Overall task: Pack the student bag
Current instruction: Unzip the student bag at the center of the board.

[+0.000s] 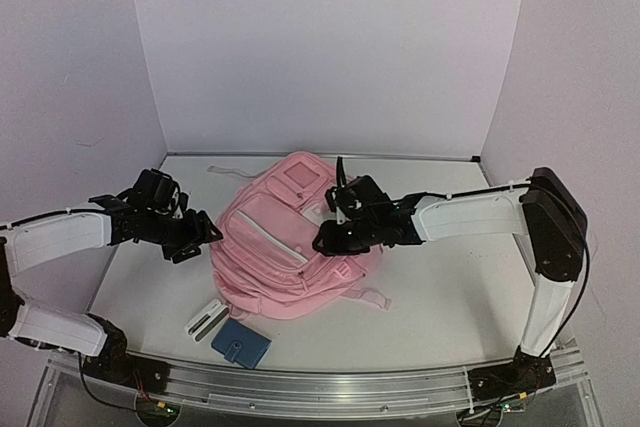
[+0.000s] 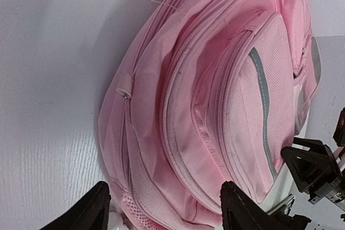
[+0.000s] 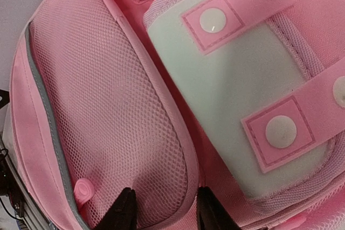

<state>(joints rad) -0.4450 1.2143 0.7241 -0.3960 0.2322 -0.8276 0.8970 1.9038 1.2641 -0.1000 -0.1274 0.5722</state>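
Note:
The student bag (image 1: 285, 242) is a large pink backpack lying front-up in the middle of the table. My left gripper (image 1: 203, 237) is at its left edge. In the left wrist view this gripper (image 2: 167, 211) is open, its black fingers (image 2: 91, 211) spread wide on either side of the bag's zipped side seams (image 2: 178, 106). My right gripper (image 1: 326, 241) is down on the bag's front. In the right wrist view this gripper (image 3: 167, 214) has its jaws narrowly apart, with the trimmed rim of a mesh pocket (image 3: 113, 122) between them, beside a pale pocket (image 3: 237, 100) with snap straps.
A blue wallet (image 1: 240, 344) and a white flat item (image 1: 205, 320) lie on the table in front of the bag, near the front rail. A loose pink strap (image 1: 370, 297) trails to the bag's right. White walls close in the back and sides.

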